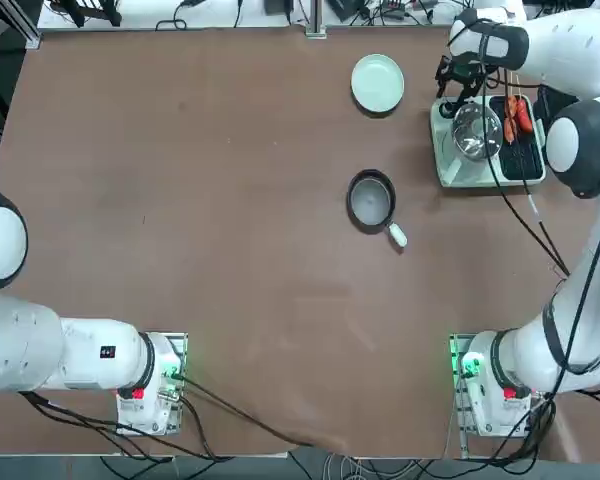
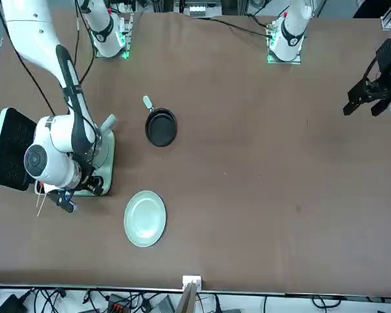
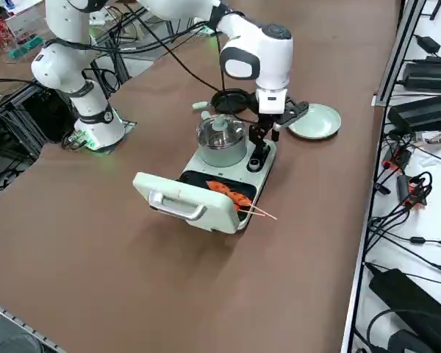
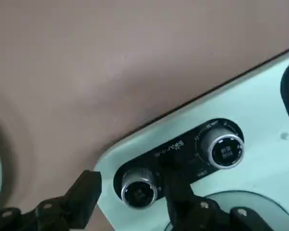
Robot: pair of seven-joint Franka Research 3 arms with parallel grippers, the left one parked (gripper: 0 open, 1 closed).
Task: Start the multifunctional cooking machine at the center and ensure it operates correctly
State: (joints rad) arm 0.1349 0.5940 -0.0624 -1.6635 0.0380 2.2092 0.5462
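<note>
Right end effector [image 4: 132, 199] stands partway open over the cooking machine's control panel [image 4: 183, 156], fingers apart around the near knob [image 4: 139, 188], nothing visibly gripped; contact cannot be told. Cooking machine [image 3: 228, 180] sits on the table [image 3: 132, 257], bearing a glass-lidded pot [image 3: 221, 140] and skewered food [image 3: 231, 193] on its grill plate. Frying pan [image 1: 370, 201] and pale green plate [image 1: 377, 83] lie apart from it.

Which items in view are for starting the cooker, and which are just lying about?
For the job:
- cooking machine, open, with its two knobs
- right claw, at the knob panel

Lying about:
- small dark frying pan
- pale green plate

Unclear: glass-lidded pot and skewered food, both on the machine.
</note>
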